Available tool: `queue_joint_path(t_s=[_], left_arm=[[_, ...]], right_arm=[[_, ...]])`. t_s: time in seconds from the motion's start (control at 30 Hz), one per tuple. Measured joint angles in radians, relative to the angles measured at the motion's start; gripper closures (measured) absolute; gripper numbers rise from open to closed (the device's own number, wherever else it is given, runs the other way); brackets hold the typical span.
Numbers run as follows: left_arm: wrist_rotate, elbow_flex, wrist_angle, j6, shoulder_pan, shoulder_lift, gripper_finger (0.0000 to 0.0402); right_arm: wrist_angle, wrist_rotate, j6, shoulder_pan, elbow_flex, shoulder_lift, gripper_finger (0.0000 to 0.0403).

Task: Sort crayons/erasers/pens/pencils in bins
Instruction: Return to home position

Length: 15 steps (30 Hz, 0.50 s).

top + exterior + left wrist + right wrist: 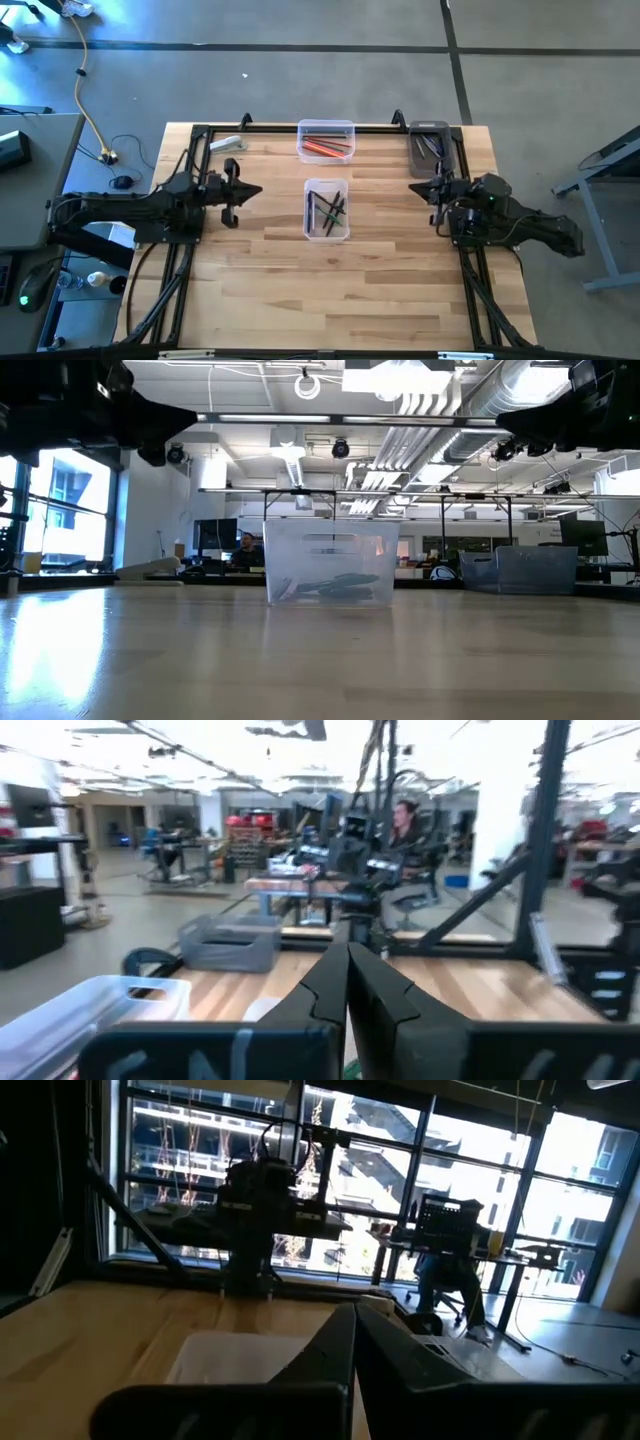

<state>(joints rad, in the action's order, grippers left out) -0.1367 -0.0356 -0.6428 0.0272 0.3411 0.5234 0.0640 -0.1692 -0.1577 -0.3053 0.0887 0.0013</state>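
Observation:
Three bins stand on the wooden table. A clear bin (325, 140) at the far middle holds red and orange sticks. A second clear bin (326, 209) at the centre, also in the low view (330, 565), holds several dark pens. A smoky grey bin (432, 146) at the far right holds a few dark items. My left gripper (255, 191) hovers left of the centre bin, shut and empty, its fingers pointing level toward it (348, 956). My right gripper (416, 187) hovers right of that bin, below the grey bin in the picture, shut and empty (355, 1316).
A black metal frame (190, 160) runs along the table's left, far and right edges. A small white object (227, 144) lies at the far left corner. The near half of the table (330, 290) is bare wood. People sit at desks in the room beyond.

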Motion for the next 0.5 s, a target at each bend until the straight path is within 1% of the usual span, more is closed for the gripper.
queue_joint_path(t_s=[0.1, 0.17, 0.4, 0.5], left_arm=[[-0.051, 0.004, 0.062, 0.024, 0.026, -0.064, 0.0402], [-0.063, 0.004, 0.121, 0.029, 0.038, -0.122, 0.0402], [-0.033, 0.004, 0.413, -0.022, 0.093, -0.359, 0.0402], [-0.015, 0.004, 0.553, -0.031, 0.121, -0.473, 0.0402]], right_arm=[[0.006, 0.002, 0.002, -0.014, -0.001, -0.001, 0.0403], [0.006, 0.002, -0.004, -0.024, 0.006, -0.001, 0.0403], [0.019, 0.003, -0.024, -0.093, 0.02, -0.001, 0.0403], [0.069, 0.003, -0.015, -0.122, -0.017, -0.001, 0.0403]])
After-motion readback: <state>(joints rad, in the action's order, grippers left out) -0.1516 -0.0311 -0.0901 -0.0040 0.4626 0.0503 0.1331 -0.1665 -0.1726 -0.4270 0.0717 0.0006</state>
